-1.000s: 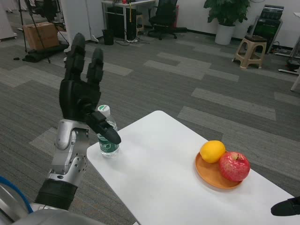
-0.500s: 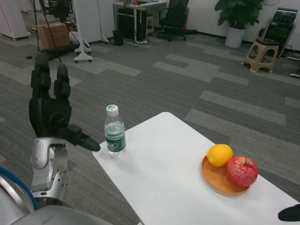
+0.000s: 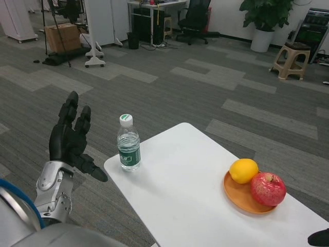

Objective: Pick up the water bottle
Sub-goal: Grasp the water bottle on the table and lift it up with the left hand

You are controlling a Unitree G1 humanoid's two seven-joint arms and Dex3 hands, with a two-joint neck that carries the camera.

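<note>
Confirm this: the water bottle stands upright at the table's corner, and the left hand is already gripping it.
Not quite. The water bottle does stand upright at the corner of the table, but the left hand is not gripping it. The head view shows that hand open, fingers spread, off to the bottle's side with a clear gap between them.

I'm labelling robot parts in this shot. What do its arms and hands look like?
The left hand is matte black with chunky, segmented fingers. It sits on a silver metal forearm with round bolt-like fittings; a thin blue cable curves near the forearm's base. Of the right hand, only a small black tip shows at the picture's bottom right corner.
</note>
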